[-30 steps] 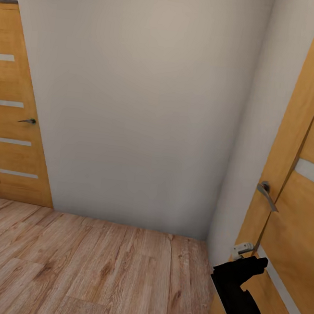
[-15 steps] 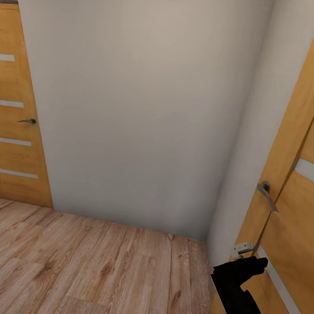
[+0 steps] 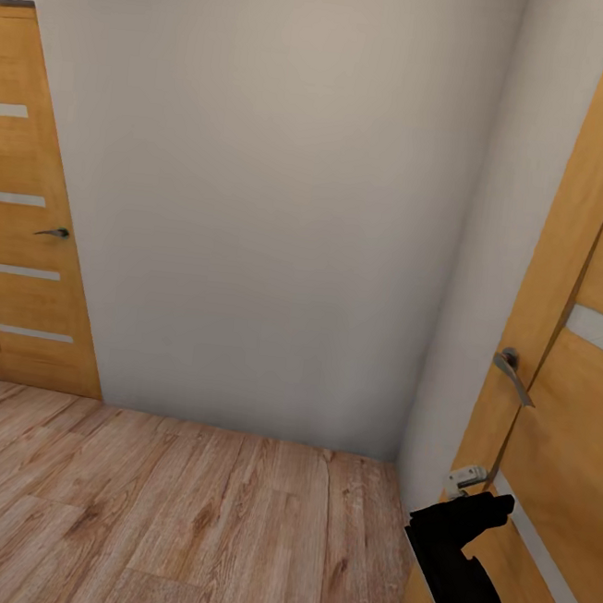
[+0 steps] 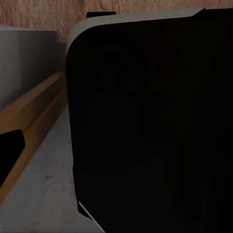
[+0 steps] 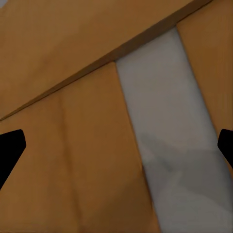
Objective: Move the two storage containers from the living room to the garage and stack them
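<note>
While apparently against door (image 3: 565, 441), right hand (image 3: 493, 507) spread.

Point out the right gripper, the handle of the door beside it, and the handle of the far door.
right gripper (image 3: 493, 507), head view, black fingertips close against the door.
near door handle (image 3: 514, 375), head view, middle of the metal lever.
far door handle (image 3: 54, 233), head view, middle of the dark lever.
</note>
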{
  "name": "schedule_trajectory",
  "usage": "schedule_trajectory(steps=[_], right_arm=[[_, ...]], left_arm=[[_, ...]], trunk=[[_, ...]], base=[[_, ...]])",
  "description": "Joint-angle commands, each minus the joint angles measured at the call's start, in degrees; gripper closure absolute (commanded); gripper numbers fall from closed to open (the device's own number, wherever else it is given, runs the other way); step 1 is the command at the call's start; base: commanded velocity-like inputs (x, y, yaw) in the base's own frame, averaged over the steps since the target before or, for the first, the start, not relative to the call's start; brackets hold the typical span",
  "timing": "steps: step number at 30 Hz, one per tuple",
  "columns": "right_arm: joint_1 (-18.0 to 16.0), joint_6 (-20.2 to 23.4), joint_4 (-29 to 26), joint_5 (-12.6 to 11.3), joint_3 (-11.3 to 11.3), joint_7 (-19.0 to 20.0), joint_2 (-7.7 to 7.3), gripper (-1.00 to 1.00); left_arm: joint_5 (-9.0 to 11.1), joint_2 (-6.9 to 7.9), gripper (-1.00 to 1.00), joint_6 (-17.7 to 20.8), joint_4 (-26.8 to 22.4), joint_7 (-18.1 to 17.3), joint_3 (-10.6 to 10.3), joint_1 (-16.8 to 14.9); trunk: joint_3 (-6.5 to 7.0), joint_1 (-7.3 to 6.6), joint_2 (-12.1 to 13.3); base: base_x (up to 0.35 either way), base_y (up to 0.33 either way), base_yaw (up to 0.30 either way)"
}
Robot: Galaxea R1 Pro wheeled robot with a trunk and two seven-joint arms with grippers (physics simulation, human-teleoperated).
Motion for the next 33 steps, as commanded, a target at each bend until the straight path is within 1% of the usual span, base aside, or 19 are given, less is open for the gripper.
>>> schedule_trajectory(steps=[1,7,16,18,21,22,24,25,26,28,29,30,31,32,33], right_arm=[[-0.06,0.64,0.0,0.53,-1.95,-0.31,-1.67,-1.0],[-0.06,0.63,0.11,0.55,-2.39,-0.29,-1.4,-1.0],[-0.06,0.55,0.74,0.54,-1.98,-0.16,-0.8,-1.0],[-0.06,0.55,0.79,0.48,-1.9,-0.05,0.06,-1.0],[-0.06,0.43,0.86,0.33,-1.66,0.13,3.21,-1.0],[-0.06,0.36,0.87,0.3,-1.62,0.17,3.8,-1.0],[-0.06,0.1,0.96,0.21,-1.48,0.29,5.97,-1.0],[-0.06,-0.04,1.18,0.15,-1.29,0.33,6.69,-1.0],[-0.06,-0.1,1.37,0.13,-1.05,0.34,6.95,-1.0],[-0.06,-0.22,2.21,0.07,0.56,0.37,7.47,-1.0],[-0.06,-0.28,2.76,0.01,2.26,0.38,7.71,-1.0],[-0.06,-0.31,2.99,-0.04,3.2,0.4,7.81,-1.0],[-0.06,-0.35,3.32,-0.28,5.09,0.43,7.97,-1.0],[-0.06,-0.39,3.61,-1.27,7.53,0.45,8.28,-1.0],[-0.06,-0.4,3.76,-3.49,9.27,0.5,8.57,-1.0]], left_arm=[[-0.07,0.0,-1.0,0.06,-0.05,-0.02,0.0,0.0],[-0.09,0.0,-1.0,0.03,-0.05,-0.02,0.0,0.03],[-0.14,0.0,-1.0,0.03,-0.05,-0.1,0.0,0.02],[-0.15,0.0,-1.0,0.02,-0.05,-0.1,0.0,0.01],[-0.15,0.0,-1.0,0.04,-0.05,-0.11,0.0,0.02],[-0.15,0.0,-1.0,0.04,-0.05,-0.11,0.0,0.0],[-0.15,0.0,-1.0,0.04,-0.05,-0.11,0.0,0.01],[-0.15,0.0,-1.0,0.03,-0.05,-0.11,0.0,0.02],[-0.15,0.0,-1.0,0.03,-0.05,-0.11,0.0,0.02],[-0.15,0.01,-1.0,0.02,-0.05,-0.11,0.0,0.03],[-0.14,0.0,-1.0,0.02,-0.05,-0.11,0.0,0.0],[-0.14,0.0,-1.0,0.02,-0.05,-0.11,0.0,-0.01],[-0.14,0.0,-1.0,0.02,-0.05,-0.14,0.0,0.0],[-0.13,0.0,-1.0,0.02,-0.05,-0.15,0.0,-0.02],[-0.13,0.0,-1.0,0.02,-0.05,-0.16,0.0,-0.01]], trunk=[[-0.06,0.0,-0.03],[-0.06,0.0,-0.03],[-0.06,0.0,-0.03],[-0.06,0.0,-0.03],[-0.06,0.0,-0.03],[-0.06,0.0,-0.03],[-0.06,0.0,-0.03],[-0.06,0.0,-0.03],[-0.06,0.0,-0.03],[-0.06,0.0,-0.03],[-0.06,0.0,-0.03],[-0.06,0.0,-0.03],[-0.06,0.0,-0.03],[-0.06,0.0,-0.03],[-0.06,0.0,-0.03]], base=[[0.0,0.0,0.0],[0.0,0.0,0.0],[0.0,0.0,0.0],[0.0,0.0,0.0],[0.0,0.0,0.0],[0.0,0.0,0.0],[0.0,0.0,0.0],[0.0,0.0,0.0],[0.0,0.0,0.0],[0.0,0.0,0.0],[0.0,0.0,0.0],[0.0,0.0,0.0],[0.0,0.0,0.0],[0.0,0.0,0.0],[0.0,0.0,0.0]])
